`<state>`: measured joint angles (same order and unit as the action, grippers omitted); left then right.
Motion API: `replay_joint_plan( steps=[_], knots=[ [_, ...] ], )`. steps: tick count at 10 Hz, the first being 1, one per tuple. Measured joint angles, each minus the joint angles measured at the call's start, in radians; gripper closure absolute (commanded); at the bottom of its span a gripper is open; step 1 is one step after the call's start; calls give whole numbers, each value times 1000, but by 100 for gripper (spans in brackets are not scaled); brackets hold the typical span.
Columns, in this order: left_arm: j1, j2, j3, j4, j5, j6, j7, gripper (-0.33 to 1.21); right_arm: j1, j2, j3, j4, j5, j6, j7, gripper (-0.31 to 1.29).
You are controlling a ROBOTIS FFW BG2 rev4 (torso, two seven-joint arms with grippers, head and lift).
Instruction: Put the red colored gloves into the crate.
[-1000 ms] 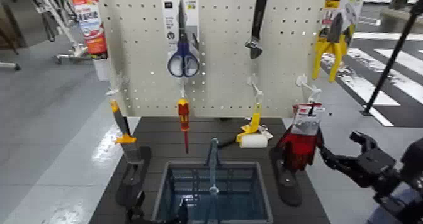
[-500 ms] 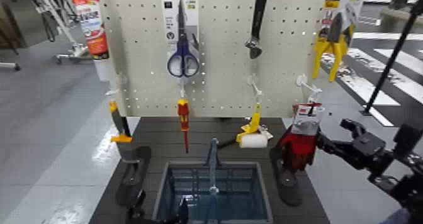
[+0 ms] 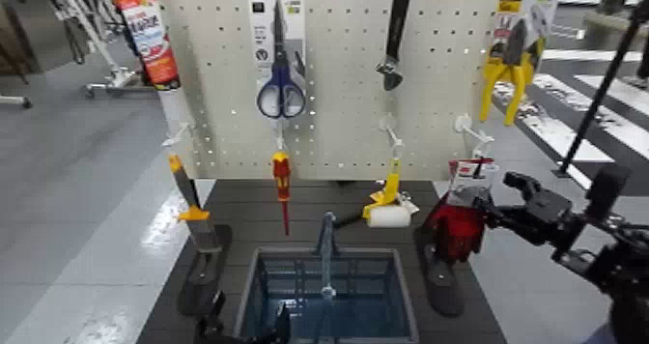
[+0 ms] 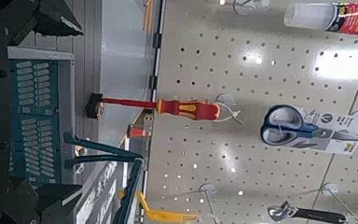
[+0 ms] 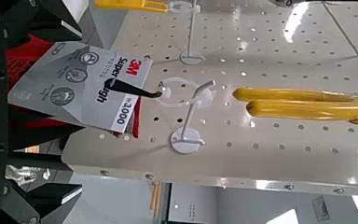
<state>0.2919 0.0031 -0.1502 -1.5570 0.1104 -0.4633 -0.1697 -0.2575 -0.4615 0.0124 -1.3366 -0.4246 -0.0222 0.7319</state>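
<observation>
The red gloves (image 3: pixel 457 224) hang from a peg at the right end of the pegboard by their white-and-red card (image 3: pixel 471 181). My right gripper (image 3: pixel 493 205) is open at the gloves' right side. In the right wrist view the card (image 5: pixel 86 86) and red fabric (image 5: pixel 26 62) lie between its dark fingers (image 5: pixel 39 198). The blue-grey crate (image 3: pixel 409 307) with its upright handle (image 3: pixel 326 251) stands on the dark table below, left of the gloves. My left gripper (image 3: pixel 241 330) is open, low at the crate's near edge; the left wrist view shows the crate (image 4: pixel 37 105).
The pegboard (image 3: pixel 338 126) holds blue scissors (image 3: pixel 280 87), a wrench (image 3: pixel 394 39), yellow pliers (image 3: pixel 512 68), a red-and-yellow screwdriver (image 3: pixel 281 180) and a yellow-handled roller (image 3: pixel 388 211). Black stand feet (image 3: pixel 205 271) (image 3: pixel 437 271) flank the crate. A pole (image 3: pixel 599 87) stands at the far right.
My right arm has reached left, bringing its open gripper from well right of the gloves up to them. The gloves still hang. The left arm has not moved.
</observation>
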Motion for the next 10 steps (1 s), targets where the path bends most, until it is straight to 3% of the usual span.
replay_joint_plan(
  steps=[5,10],
  knots=[
    [-5,0,-3,5,0,0,-10,11,-84,-5,71,97,-14,-14,50,14],
    [-10,0,-8,12,4,0,-16,11,-126,-7,117,138,-22,-22,59,14]
  ],
)
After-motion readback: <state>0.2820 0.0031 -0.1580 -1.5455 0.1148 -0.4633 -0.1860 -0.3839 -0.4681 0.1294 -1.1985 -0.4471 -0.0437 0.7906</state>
